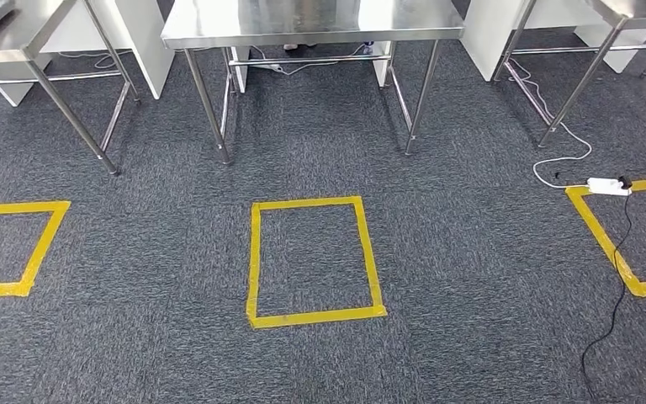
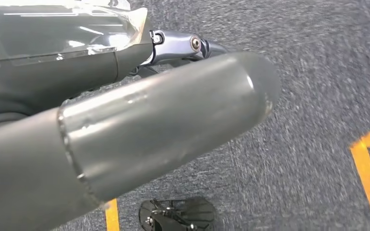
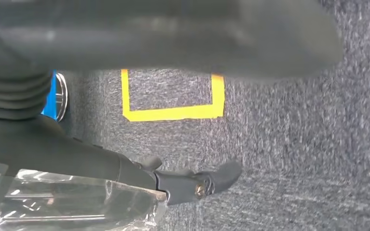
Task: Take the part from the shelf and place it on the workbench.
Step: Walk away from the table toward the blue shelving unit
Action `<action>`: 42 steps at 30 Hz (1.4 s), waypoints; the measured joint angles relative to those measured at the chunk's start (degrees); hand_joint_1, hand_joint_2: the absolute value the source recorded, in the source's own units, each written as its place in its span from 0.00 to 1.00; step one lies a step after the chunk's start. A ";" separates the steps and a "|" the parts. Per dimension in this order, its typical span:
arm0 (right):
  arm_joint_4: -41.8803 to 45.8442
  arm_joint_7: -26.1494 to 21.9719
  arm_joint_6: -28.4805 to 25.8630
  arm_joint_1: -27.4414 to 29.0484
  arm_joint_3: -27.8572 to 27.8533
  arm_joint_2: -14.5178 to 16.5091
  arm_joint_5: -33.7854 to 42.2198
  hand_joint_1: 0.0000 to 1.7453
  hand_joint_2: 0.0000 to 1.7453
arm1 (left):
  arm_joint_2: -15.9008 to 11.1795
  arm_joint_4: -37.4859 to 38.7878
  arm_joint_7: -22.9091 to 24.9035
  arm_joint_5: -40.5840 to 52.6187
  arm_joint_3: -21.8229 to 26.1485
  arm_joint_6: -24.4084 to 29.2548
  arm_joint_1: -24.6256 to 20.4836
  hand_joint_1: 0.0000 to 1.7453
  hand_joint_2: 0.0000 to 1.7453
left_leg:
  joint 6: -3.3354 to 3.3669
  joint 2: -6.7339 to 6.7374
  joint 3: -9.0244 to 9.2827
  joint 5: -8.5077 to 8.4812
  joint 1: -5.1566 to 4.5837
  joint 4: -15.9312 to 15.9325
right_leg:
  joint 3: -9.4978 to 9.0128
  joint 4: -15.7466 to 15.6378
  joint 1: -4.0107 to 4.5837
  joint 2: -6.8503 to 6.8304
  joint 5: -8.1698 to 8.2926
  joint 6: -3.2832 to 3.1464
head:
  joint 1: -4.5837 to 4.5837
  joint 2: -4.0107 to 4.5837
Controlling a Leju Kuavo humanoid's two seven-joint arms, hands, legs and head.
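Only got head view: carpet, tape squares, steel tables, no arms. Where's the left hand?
Observer: The left wrist view has the left hand hanging over grey carpet, with yellow tape on the floor nearby.
Operator: Holding the part?
Observer: No. Clear glossy plastic lies along its dark fingers; nothing is held.
Operator: Right hand?
Observer: The right hand is over grey carpet too, above a yellow tape rectangle, with similar clear plastic beside it.
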State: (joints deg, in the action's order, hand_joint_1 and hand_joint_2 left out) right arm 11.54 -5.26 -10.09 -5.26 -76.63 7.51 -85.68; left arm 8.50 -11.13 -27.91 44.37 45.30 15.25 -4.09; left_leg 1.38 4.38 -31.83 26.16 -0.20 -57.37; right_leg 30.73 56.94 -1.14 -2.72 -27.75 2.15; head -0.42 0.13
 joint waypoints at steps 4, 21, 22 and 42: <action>0.02 0.05 0.07 0.01 0.00 0.07 0.11 0.00 0.00 | -0.11 0.00 0.03 0.22 0.01 0.00 0.02 0.00 0.00 | -1.40 -2.88 -2.33 4.80 0.73 -6.14 | -0.08 -0.06 -0.47 2.06 0.81 -1.51 | -0.09 0.00; 0.02 0.07 0.56 -0.07 -0.02 0.30 0.73 0.00 0.00 | -0.04 0.00 0.32 0.81 0.01 -0.06 0.07 0.00 0.00 | 1.52 -3.78 0.80 0.60 0.64 0.76 | 8.14 12.93 0.20 3.58 -4.96 -0.21 | 0.18 0.00; 0.02 0.07 0.56 -0.02 -0.02 0.31 0.76 0.00 0.00 | -0.04 0.00 0.37 0.81 0.01 -0.06 0.08 0.00 0.00 | 1.54 -2.94 0.75 0.61 0.52 0.75 | 9.27 15.66 0.20 3.44 -5.93 -0.06 | 0.15 0.00; 0.07 0.06 0.55 0.24 -0.04 0.37 1.31 0.00 0.00 | 0.14 0.02 0.76 1.07 0.06 0.23 0.20 0.00 0.00 | -2.68 -7.31 -0.37 3.74 2.46 -5.64 | 0.18 -0.07 -0.58 7.36 1.43 -1.60 | -0.28 0.00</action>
State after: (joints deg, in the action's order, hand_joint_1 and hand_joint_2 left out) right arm 11.61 -5.20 -9.55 -5.02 -76.67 7.88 -84.37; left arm 8.63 -11.11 -27.15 45.44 45.36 15.48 -3.90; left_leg -1.30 -2.94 -32.20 29.90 2.27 -63.00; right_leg 30.91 56.87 -1.72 4.65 -26.32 0.55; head -0.69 0.13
